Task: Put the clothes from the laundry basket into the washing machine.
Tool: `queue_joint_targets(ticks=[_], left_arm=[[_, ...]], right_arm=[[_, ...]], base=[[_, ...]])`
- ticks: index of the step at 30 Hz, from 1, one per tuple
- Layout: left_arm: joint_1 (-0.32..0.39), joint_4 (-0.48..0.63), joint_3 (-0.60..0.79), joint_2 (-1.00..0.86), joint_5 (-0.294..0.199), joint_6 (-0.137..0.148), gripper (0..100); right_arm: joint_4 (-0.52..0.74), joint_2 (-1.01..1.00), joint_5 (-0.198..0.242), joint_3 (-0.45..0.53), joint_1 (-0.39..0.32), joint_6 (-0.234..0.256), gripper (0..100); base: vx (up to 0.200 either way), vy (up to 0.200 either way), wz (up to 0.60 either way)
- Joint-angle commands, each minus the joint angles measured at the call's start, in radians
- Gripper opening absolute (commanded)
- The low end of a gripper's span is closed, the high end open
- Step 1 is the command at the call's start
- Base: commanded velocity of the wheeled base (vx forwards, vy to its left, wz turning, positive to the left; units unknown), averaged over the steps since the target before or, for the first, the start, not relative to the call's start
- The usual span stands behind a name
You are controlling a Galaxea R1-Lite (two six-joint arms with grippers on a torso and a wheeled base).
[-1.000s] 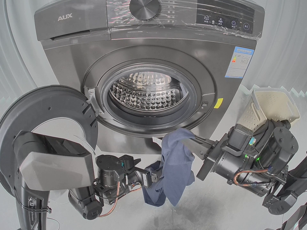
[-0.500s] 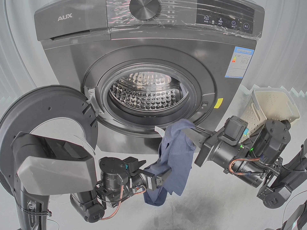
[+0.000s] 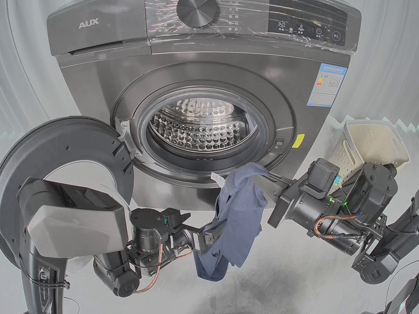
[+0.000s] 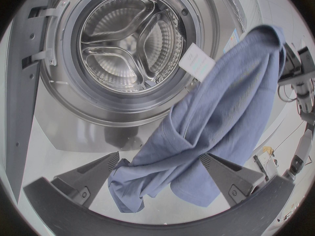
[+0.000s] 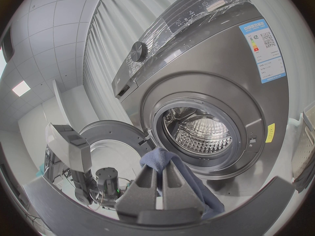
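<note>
Blue-grey garment (image 3: 238, 214); dark grey washing machine (image 3: 100, 79); silver dimpled drum (image 3: 196, 131); cream laundry basket (image 3: 375, 142).

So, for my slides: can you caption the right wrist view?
Right hand shut on the blue garment, facing the open washing machine.

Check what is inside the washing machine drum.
Inside the drum, only bare metal wall and ribs show, no clothes. Its near bottom is hidden by the door seal.

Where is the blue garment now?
In the head view the blue garment hangs at centre, just below the washing machine drum, its top pinched in the right gripper.
</note>
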Motion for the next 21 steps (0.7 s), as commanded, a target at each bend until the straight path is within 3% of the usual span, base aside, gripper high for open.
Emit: queue_joint_targets(ticks=[1, 11, 21], left_arm=[[0.035, 0.0, 0.005, -0.045, 0.0, 0.0, 100], [0.079, 0.0, -0.022, -0.062, -0.005, 0.002, 100], [0.072, 0.0, -0.096, 0.079, -0.002, -0.001, 100]], right_arm=[[-0.007, -0.009, 0.035, 0.034, -0.039, -0.006, 0], [-0.007, -0.026, 0.053, 0.045, -0.047, -0.007, 0], [-0.006, -0.019, 0.05, -0.018, -0.002, -0.006, 0]], base=[[0.0, 0.0, 0.0], [0.0, 0.0, 0.0], [0.0, 0.0, 0.0]])
